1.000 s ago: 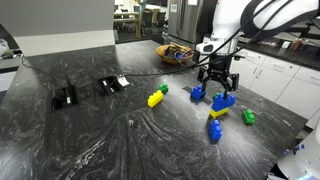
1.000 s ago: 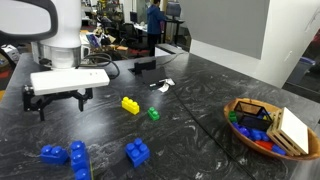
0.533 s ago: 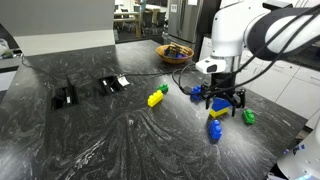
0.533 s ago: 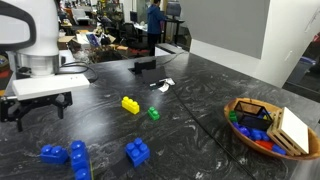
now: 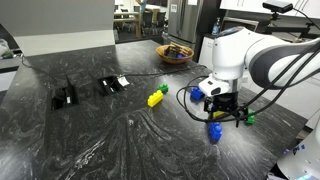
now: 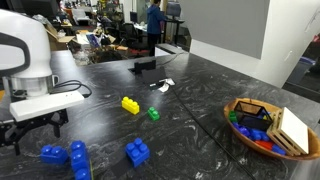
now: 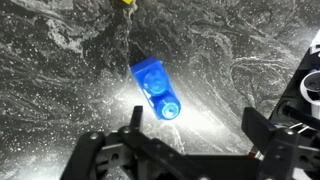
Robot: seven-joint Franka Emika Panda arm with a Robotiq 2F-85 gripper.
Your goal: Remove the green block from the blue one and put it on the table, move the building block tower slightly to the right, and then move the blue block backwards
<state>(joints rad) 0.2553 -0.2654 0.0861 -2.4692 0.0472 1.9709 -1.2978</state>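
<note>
A: Quick rundown, biggest first pls.

B: Dark white-veined table (image 5: 100,140) fills every view. White Panda arm (image 5: 240,55) comes in from the right, bent low over the blocks by the right edge. Basket (image 5: 163,53) w/ odds in it sits at the far side.

A: Claw?

B: Robotiq gripper (image 7: 192,120) points down at the tabletop. Fingers (image 7: 135,118) are spread wide, clear of every block. In an exterior view (image 5: 224,112) it hangs just above the blocks.

A: Other stuff on the table?

B: Two black devices (image 5: 65,97) well off to the left.

A: Task things, where?

B: Building block tower (image 5: 214,130) is a blue block on a yellow one, mostly hidden behind the gripper, w/ a yellow strip showing. Too small to see the join.

A: And under the claw?

B: Wrist view shows a blue two-stud block (image 7: 157,88) flat on the table, turned diagonal. It lies beyond the fingertips, toward the left one in that pic. Yellow sliver (image 7: 125,2) at the top edge, apart from it.

A: More blocks?

B: Another blue block (image 5: 197,94) just left of the gripper. Mid-table there's a yellow block (image 5: 155,99) w/ a small green piece (image 5: 163,89) right beside it.

A: Green one?

B: Green block (image 5: 249,117) sits alone on the table, just right of the gripper, touching no blue.
</note>
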